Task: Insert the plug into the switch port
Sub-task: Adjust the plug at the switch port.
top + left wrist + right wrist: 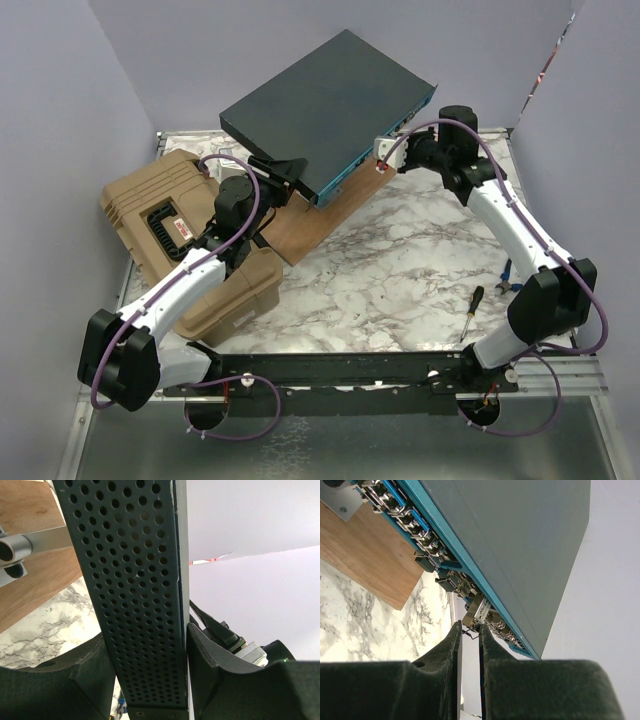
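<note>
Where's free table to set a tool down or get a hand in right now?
Free: the marble table's middle, bordered by the wooden board, tan case, screwdriver and base rail. Crowded: the back, where the left gripper clamps the switch and the right gripper holds the plug at its ports; the right arm spans the right side.

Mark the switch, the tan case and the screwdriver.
switch (pixel 325 105): top external view, middle of its dark grey top.
tan case (pixel 138 196): top external view, ribbed lid.
screwdriver (pixel 472 310): top external view, where handle meets shaft.
</note>
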